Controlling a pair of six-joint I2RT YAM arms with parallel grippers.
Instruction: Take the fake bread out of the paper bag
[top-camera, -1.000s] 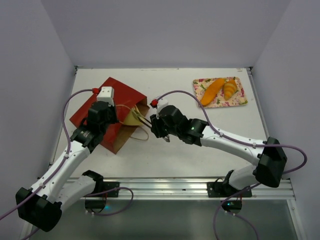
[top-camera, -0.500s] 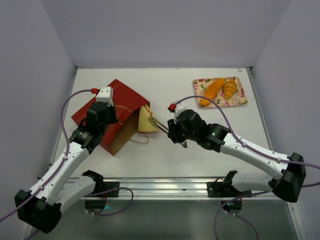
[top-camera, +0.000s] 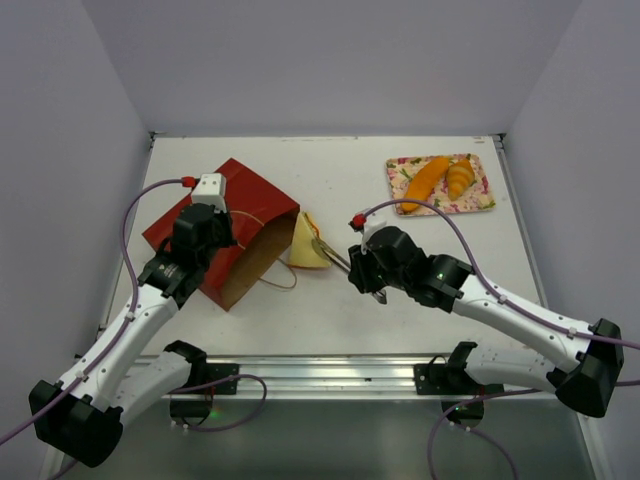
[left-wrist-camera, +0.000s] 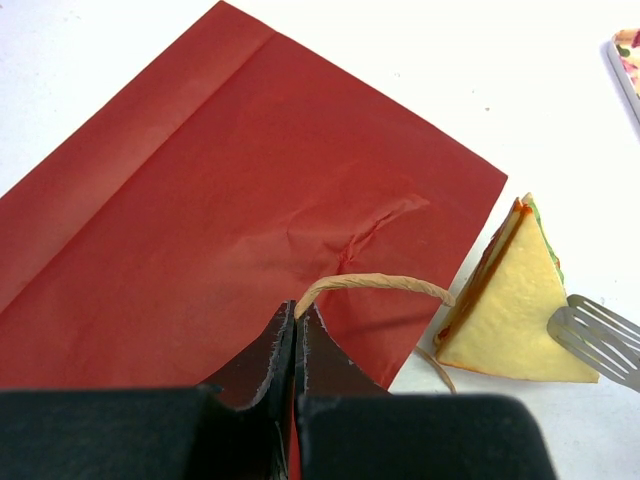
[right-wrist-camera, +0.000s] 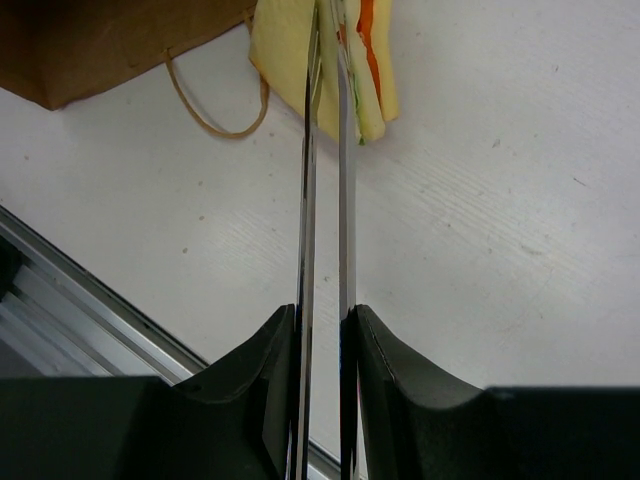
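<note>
the paper bag (top-camera: 258, 198) lies flat, its brown open mouth turned to the right. the fake bread (top-camera: 308, 245), a yellow sandwich wedge, lies on the table just outside this mouth, clear of the bag. its narrow tip points to the far side, and its long axis runs about along the mouth edge.

in the top view the left arm covers the middle of the bag.

the left gripper (left-wrist-camera: 296, 325) has its fingers pressed together on the bag's tan loop handle (left-wrist-camera: 370, 283). the right gripper (right-wrist-camera: 325, 320) clamps metal tongs (right-wrist-camera: 305, 200), whose tips pinch the wedge.
</note>
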